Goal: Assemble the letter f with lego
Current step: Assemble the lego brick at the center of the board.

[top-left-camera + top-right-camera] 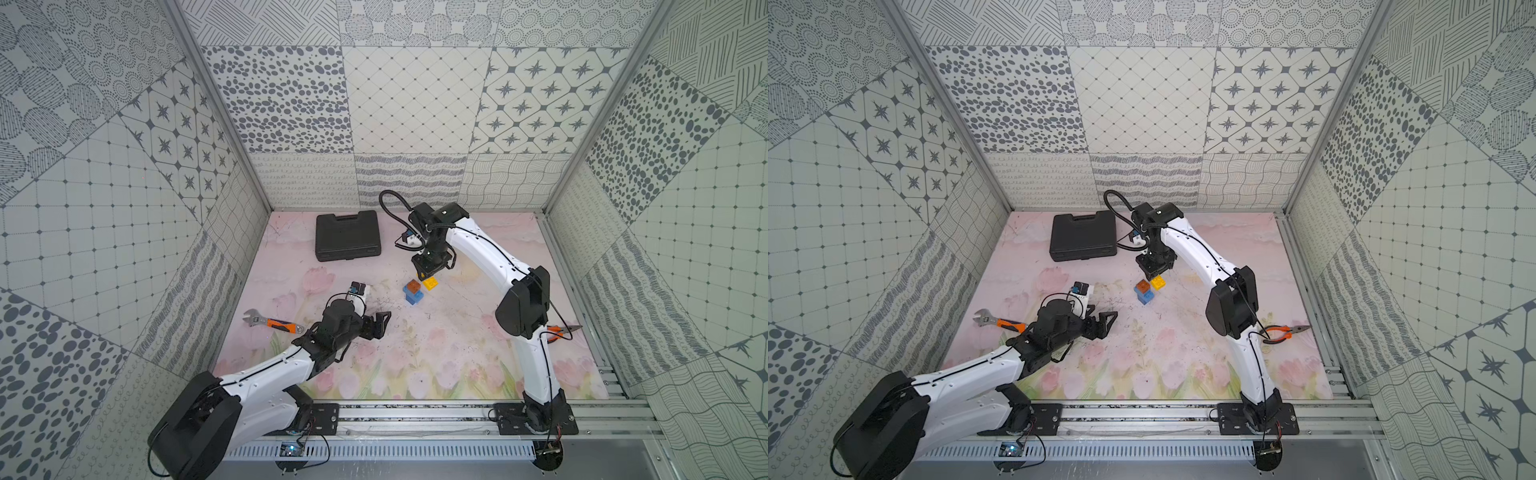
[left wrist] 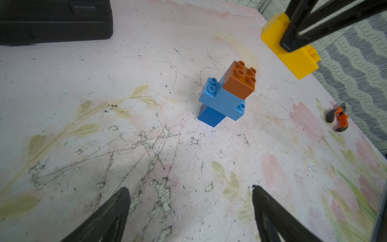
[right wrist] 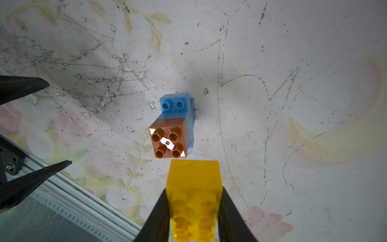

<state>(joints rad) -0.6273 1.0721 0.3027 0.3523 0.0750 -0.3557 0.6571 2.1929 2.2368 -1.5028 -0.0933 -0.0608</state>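
One clumsy push from a tumble
Right gripper (image 3: 193, 189) clamps the yellow brick (image 3: 193, 176) just beside the brown-topped blue stack (image 2: 222, 98) on the mat (image 2: 83, 104); left gripper (image 2: 189, 187) gapes, empty. An off-centre press could topple it.

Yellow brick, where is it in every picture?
In a top view: yellow brick near the centre, beside the brown brick.
In a top view: same place.
Left wrist: beyond the brown brick.
Right wrist: close up, nearest the camera.
Landmark: the brown brick, everywhere.
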